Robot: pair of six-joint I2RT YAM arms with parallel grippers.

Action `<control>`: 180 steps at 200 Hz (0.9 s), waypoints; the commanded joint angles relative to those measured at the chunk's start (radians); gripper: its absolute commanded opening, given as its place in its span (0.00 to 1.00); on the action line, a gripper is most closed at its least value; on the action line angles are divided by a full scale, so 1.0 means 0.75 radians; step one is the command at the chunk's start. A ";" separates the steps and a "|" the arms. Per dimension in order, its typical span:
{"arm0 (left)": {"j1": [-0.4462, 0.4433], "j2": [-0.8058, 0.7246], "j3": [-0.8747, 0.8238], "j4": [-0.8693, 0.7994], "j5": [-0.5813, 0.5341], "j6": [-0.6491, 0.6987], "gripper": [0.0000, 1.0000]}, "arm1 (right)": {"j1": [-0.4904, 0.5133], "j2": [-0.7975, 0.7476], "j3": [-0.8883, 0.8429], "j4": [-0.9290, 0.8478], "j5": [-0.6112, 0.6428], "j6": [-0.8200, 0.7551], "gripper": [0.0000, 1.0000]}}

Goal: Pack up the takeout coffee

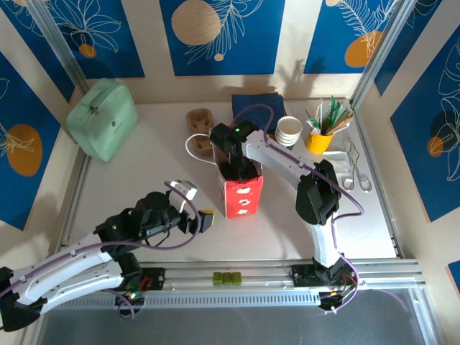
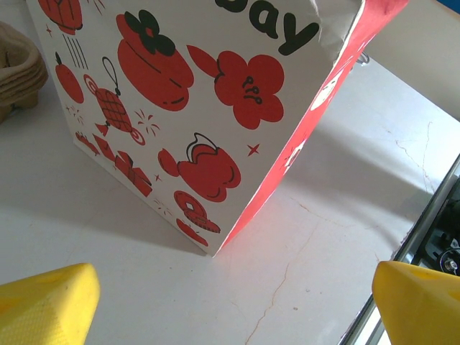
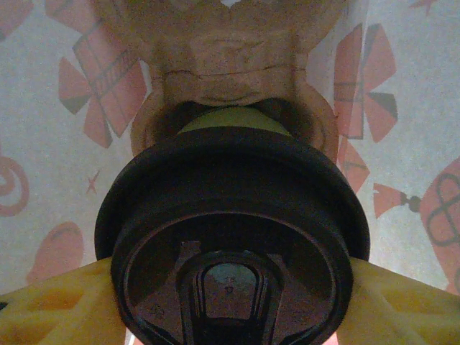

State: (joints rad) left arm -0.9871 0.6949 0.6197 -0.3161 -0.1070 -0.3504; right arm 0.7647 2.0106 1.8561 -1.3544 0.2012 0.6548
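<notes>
Right claw (image 3: pixel 230 305) opens around takeout coffee (image 3: pixel 233 187) between bag (image 2: pixel 180 108) walls | left claw (image 2: pixel 233 305) spread wide near bag corner

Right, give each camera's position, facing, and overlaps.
Top external: overhead behind the bases, facing the white table; both arms.
Left wrist: low, facing the red-and-white printed paper bag; open left gripper.
Right wrist: inside it, over the green paper cup with round black plastic lid; right gripper opening.
Shared: the bag, in all three.
</notes>
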 commanded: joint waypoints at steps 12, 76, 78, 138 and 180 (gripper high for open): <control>-0.009 -0.010 0.012 -0.002 -0.019 -0.007 0.97 | 0.007 0.070 -0.034 -0.006 -0.042 -0.001 0.65; -0.009 -0.018 0.017 -0.011 -0.025 -0.011 0.97 | -0.004 0.028 0.021 -0.039 -0.032 -0.022 0.67; -0.009 -0.018 0.017 -0.010 -0.024 -0.011 0.97 | -0.005 0.026 0.023 -0.039 -0.031 -0.022 0.68; -0.009 -0.033 0.027 -0.045 -0.042 -0.011 0.96 | -0.004 -0.013 0.055 -0.060 -0.020 -0.054 0.82; -0.009 -0.043 0.023 -0.052 -0.045 -0.010 0.96 | -0.003 -0.037 0.067 -0.078 0.012 -0.067 0.92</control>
State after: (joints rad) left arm -0.9871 0.6765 0.6197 -0.3386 -0.1219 -0.3508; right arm 0.7643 2.0106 1.8771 -1.3743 0.2028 0.6167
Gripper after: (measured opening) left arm 0.965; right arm 0.908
